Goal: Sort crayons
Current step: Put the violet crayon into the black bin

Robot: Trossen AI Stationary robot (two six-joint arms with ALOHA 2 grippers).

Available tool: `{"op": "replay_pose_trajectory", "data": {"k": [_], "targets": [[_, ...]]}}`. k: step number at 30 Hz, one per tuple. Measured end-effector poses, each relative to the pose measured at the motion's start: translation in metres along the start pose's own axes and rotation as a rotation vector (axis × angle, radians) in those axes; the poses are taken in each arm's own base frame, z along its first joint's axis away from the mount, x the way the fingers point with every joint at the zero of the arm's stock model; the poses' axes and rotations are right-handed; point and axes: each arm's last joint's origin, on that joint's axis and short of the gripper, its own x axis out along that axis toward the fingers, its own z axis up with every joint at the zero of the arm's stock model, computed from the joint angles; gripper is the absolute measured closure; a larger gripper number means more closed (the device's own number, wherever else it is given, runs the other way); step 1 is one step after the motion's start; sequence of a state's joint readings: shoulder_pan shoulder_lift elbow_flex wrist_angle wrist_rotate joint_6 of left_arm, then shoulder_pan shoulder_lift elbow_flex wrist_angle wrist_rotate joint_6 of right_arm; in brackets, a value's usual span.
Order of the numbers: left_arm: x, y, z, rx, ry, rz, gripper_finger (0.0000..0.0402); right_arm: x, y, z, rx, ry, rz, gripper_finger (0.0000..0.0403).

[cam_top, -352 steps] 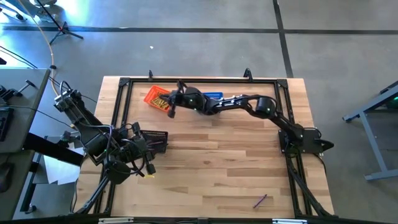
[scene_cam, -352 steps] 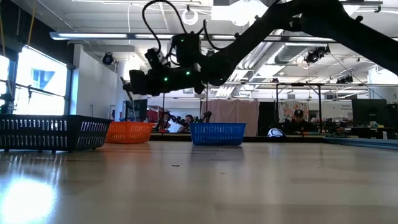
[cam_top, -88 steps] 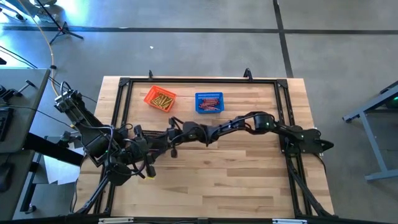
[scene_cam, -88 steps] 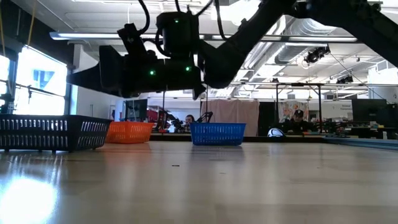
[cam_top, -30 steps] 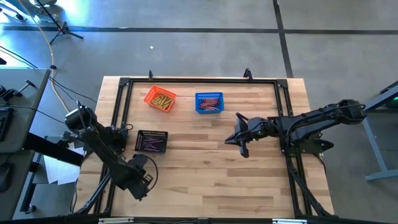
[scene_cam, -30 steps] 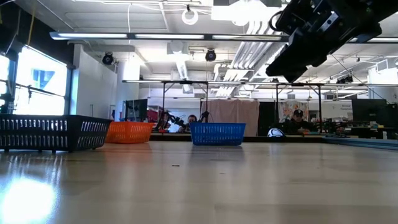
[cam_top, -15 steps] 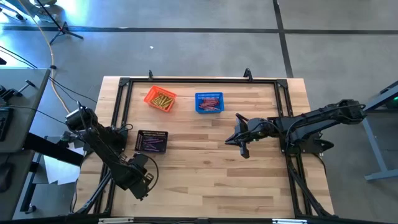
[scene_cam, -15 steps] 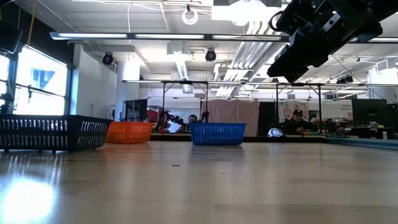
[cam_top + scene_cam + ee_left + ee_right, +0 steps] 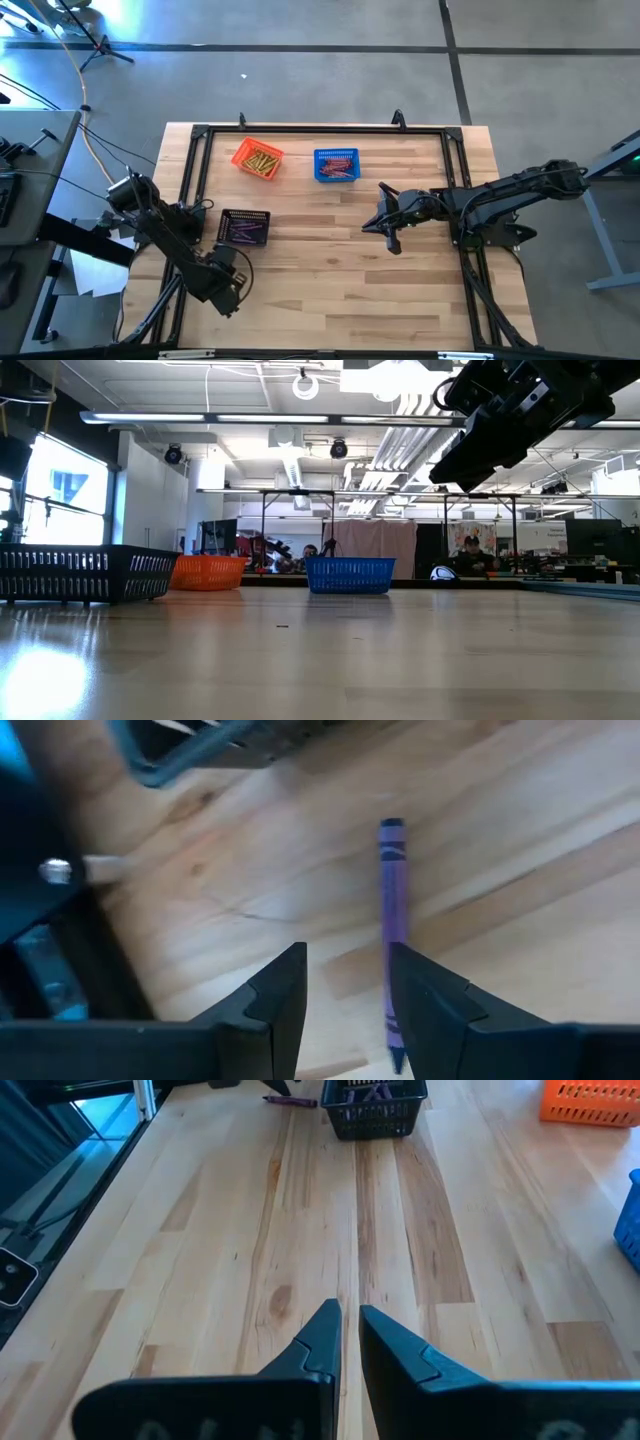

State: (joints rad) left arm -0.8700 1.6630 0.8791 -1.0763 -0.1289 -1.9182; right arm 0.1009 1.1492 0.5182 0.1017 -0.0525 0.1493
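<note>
A purple crayon lies flat on the wooden table, right in front of the left gripper. In the left wrist view the crayon's long side points almost straight away from the gripper, nearly in line with the two fingers. It sits a little to one side of the gap, close to one finger and partly behind it. The fingers stand partly apart with nothing between them. The left gripper is low at the near left corner of the table, so the left arm is the one close to this crayon, and I think it is about to pick it up. To do that, the gripper probably has to slide a bit sideways, so the crayon lies between the fingers. The right gripper hangs over the right half of the table, well away. Its fingers are almost shut and hold nothing. Three small baskets stand on the table. The orange basket holds yellow crayons. The blue basket beside it holds red crayons. The black basket, nearer the left arm, holds purple crayons. So the purple crayon most likely belongs in the black basket.
</note>
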Motion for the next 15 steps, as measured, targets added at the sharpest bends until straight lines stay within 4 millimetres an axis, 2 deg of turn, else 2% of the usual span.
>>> {"op": "replay_pose_trajectory", "data": {"k": [6,15], "targets": [[0.0073,-0.0051,-0.0027,-0.012,0.028,-0.075,0.0271,0.0000,0.0000,0.0001,0.003,-0.001,0.000,0.0377],[0.0091,-0.0044,-0.0027,-0.020,0.034,-0.082,0.0271,0.0001,0.0001,0.0008,0.003,-0.008,0.001,0.0377]]}}
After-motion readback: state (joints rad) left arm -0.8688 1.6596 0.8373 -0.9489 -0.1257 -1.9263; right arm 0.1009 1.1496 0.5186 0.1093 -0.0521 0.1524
